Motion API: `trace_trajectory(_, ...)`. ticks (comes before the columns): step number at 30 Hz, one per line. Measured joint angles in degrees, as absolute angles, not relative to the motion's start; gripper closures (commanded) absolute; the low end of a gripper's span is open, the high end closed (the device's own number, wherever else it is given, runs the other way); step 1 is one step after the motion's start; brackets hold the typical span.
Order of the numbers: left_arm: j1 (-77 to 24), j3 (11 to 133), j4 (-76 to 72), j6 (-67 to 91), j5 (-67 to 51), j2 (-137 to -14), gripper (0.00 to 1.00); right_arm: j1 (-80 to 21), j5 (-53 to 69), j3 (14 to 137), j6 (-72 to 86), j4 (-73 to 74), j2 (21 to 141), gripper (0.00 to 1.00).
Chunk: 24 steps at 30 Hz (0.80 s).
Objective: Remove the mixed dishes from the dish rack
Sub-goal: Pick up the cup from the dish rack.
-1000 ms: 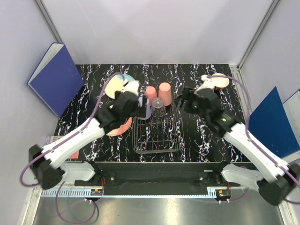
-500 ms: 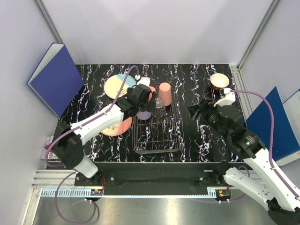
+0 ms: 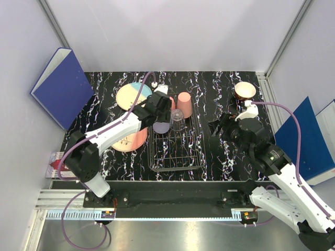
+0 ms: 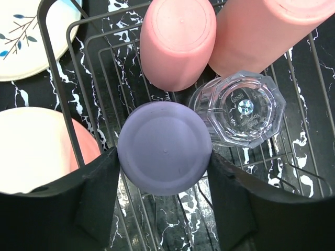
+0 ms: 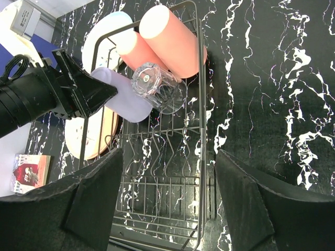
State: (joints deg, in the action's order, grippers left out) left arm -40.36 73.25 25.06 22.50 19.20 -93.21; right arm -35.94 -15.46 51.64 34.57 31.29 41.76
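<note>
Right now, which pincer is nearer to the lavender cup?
Left. The left pincer straddles the lavender cup in the dish rack, one finger against each side. The right pincer hangs open over the table, right of the rack, apart from the cup.

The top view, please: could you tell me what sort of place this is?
Probably a robotics test booth rather than a kitchen: plain white walls close in a black marbled table, a left arm and right arm are bolted at its near edge, and a wire dish rack holds cups.
</note>
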Motion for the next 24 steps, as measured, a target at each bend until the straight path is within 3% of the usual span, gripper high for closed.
trace_trajectory(8,-40.18,72.47,24.40,22.52,18.72,-92.58,0.74,-35.94,-15.49,51.55,34.83,31.27,41.91,0.22)
trace_trajectory(14,-40.18,72.29,27.31,22.13,18.59,-85.76,0.80,-35.94,-15.46,51.51,34.98,31.27,41.78,0.22)
trace_trajectory(18,-40.18,75.35,29.76,21.21,18.37,-77.06,1.00,-35.94,-15.42,51.51,35.09,31.27,41.43,0.21)
trace_trajectory(24,-39.29,75.79,23.55,22.24,8.36,-62.08,1.00,-35.97,-11.11,51.11,36.38,29.45,39.51,0.23)
